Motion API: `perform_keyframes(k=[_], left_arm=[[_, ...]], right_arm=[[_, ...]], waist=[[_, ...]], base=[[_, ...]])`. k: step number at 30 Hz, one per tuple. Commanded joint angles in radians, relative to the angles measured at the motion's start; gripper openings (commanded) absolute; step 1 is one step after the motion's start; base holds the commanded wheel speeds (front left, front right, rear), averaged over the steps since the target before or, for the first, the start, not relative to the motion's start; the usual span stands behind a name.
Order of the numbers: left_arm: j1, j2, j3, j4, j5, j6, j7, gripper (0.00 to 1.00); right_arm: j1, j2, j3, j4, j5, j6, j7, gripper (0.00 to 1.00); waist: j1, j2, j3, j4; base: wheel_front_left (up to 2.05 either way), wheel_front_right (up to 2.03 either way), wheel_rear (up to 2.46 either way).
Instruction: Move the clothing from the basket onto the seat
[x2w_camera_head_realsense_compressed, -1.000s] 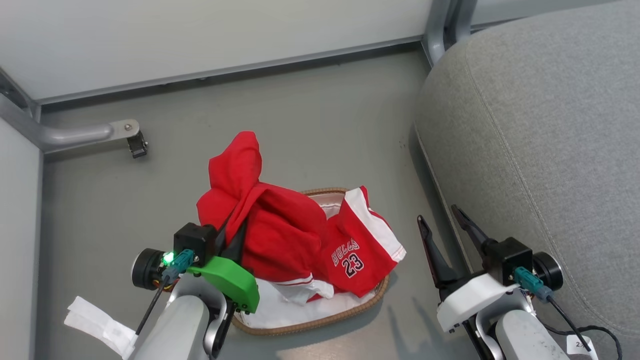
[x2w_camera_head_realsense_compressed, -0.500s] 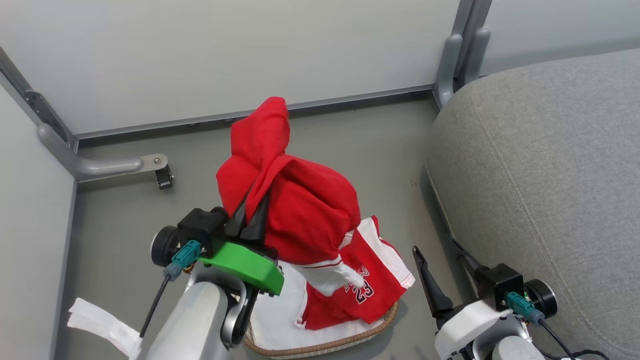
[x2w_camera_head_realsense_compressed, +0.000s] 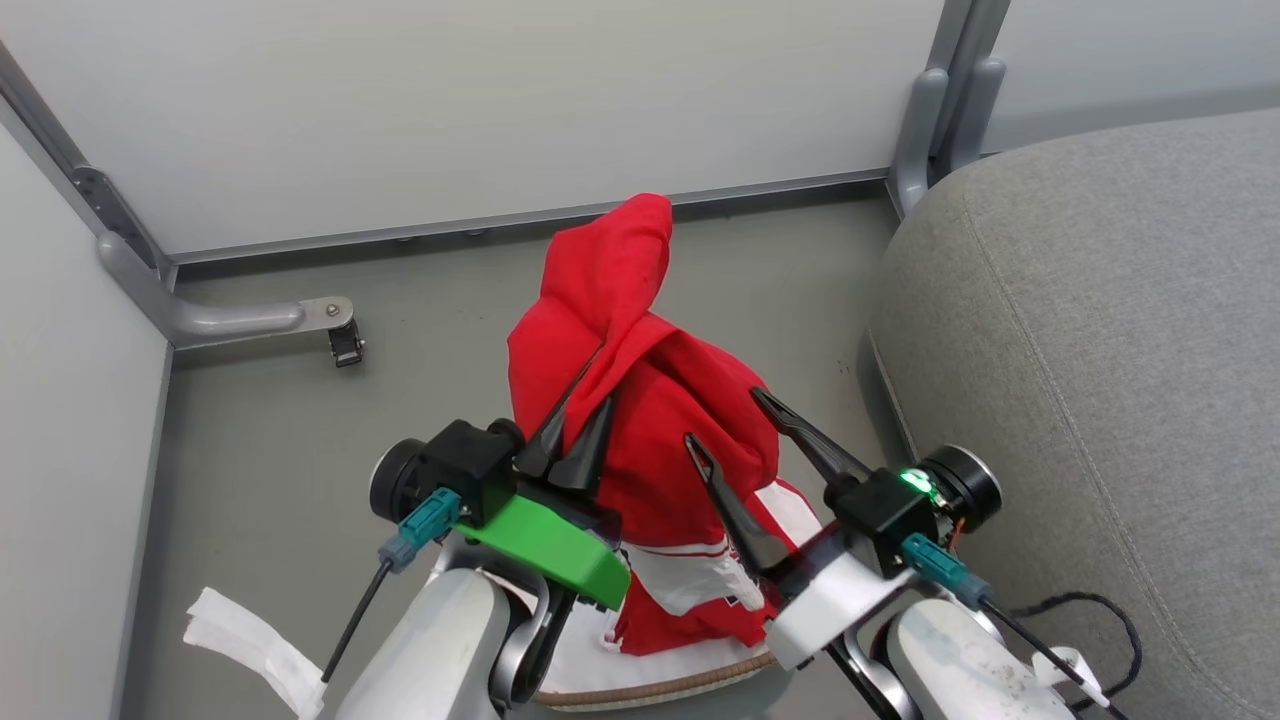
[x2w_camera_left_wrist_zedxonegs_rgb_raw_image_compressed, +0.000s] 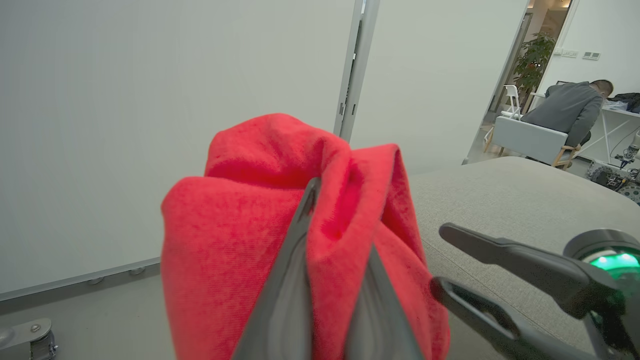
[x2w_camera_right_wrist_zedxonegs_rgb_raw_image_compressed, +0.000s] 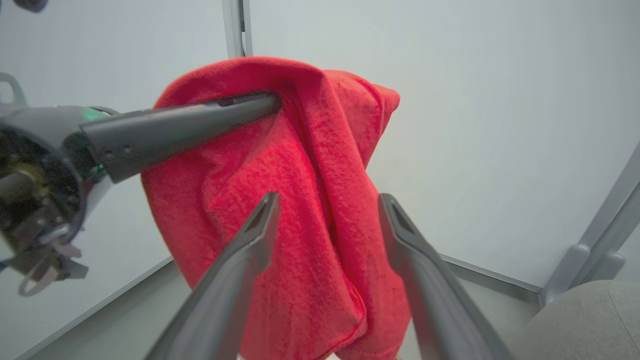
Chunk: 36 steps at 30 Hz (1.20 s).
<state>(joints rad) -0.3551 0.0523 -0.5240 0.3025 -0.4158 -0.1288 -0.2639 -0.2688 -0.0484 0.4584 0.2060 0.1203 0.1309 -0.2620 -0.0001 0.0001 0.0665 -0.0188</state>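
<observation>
My left gripper is shut on a bright red garment and holds it up above the basket, whose brown rim peeks out at the bottom. The cloth drapes over the fingers, and its white-trimmed end hangs low. Another red piece lies in the basket below. My right gripper stands open just right of the hanging garment, a finger on each side of a fold and neither pressing it. The grey seat lies to the right.
Pale wall panels close off the back and left. A metal frame foot with a caster stands on the grey floor at the left. A white strip lies near my left arm. A person sits at a desk far off.
My left gripper has lifted the red garment up out of the basket and carried it rightward. My right gripper has come up and left to the cloth. The head camera has tilted up.
</observation>
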Motion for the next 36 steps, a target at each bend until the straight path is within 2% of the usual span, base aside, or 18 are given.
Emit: perform_keyframes(k=[1,9,17,19,26,27,28,29,36], left_arm=[[-0.005,0.0,-0.007,-0.003,-0.004,-0.003,-0.001,0.0],[0.022,0.0,-0.07,-0.012,-0.047,-0.004,-0.001,0.0],[0.034,-0.001,-0.112,-0.004,-0.067,-0.004,-0.001,0.0],[0.035,-0.001,-0.119,-0.002,-0.072,-0.004,-0.001,0.0],[0.029,-0.001,-0.102,0.012,-0.055,-0.004,0.0,0.0],[0.03,-0.001,-0.097,0.012,-0.049,-0.004,0.0,0.22],[0.033,-0.001,-0.094,0.017,-0.043,-0.003,0.0,0.72],[0.033,-0.001,-0.085,0.016,-0.036,-0.003,0.0,1.0],[0.041,0.016,-0.055,0.028,0.008,-0.003,0.0,1.0]], right_arm=[[-0.029,-0.004,0.021,0.006,-0.015,0.0,-0.004,1.0],[-0.115,-0.005,0.076,0.124,-0.057,0.0,-0.003,1.0],[-0.106,-0.004,0.116,0.232,-0.002,0.0,-0.003,1.0],[-0.107,-0.005,0.134,0.248,0.027,0.0,-0.003,0.0],[-0.119,-0.005,0.111,0.226,0.076,0.0,-0.004,0.0],[-0.116,-0.005,0.103,0.22,0.078,0.0,-0.004,0.0],[-0.113,-0.004,0.098,0.214,0.078,0.0,-0.004,0.0],[-0.109,-0.005,0.089,0.208,0.08,0.0,-0.004,0.0],[-0.09,-0.004,0.022,0.193,0.076,-0.001,-0.004,0.0]], waist=[[0.0001,-0.0001,-0.002,0.007],[0.0001,-0.0001,-0.026,0.029],[0.0001,-0.0001,-0.04,0.042],[0.0001,-0.0001,-0.04,0.045],[0.0001,-0.0001,-0.02,0.038],[0.0001,-0.0001,-0.016,0.032],[0.0001,-0.0001,-0.011,0.026],[0.0001,-0.0001,-0.005,0.018],[0.0001,-0.0001,0.038,-0.083]], base=[[0.0,0.0,0.0],[0.0,0.0,0.0],[0.0,0.0,0.0],[0.0,0.0,0.0],[0.0,0.0,0.0],[0.0,0.0,0.0],[0.0,0.0,0.0],[0.0,0.0,0.0],[0.0,0.0,0.0]])
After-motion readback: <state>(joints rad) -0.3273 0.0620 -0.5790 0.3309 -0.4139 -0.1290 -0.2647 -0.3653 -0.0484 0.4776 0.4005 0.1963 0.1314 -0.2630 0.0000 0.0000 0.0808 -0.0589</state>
